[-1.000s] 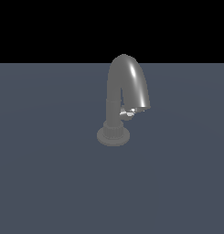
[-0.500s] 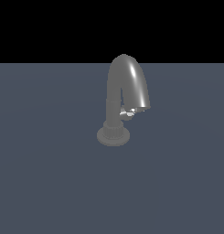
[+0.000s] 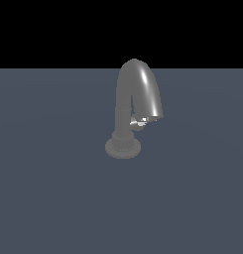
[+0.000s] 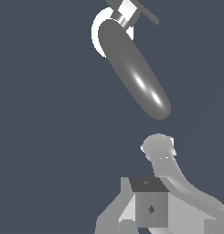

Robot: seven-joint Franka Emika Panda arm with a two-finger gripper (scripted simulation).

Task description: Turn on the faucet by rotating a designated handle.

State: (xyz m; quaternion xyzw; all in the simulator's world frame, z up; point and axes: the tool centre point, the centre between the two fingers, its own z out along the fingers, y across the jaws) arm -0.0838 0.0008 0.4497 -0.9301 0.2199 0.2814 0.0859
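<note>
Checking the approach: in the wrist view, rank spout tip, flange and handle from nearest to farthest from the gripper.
1. Spout tip, the end reaching toward the gripper.
2-3. Flange, at the column's foot, and handle, beside the column: too close to call.
</note>
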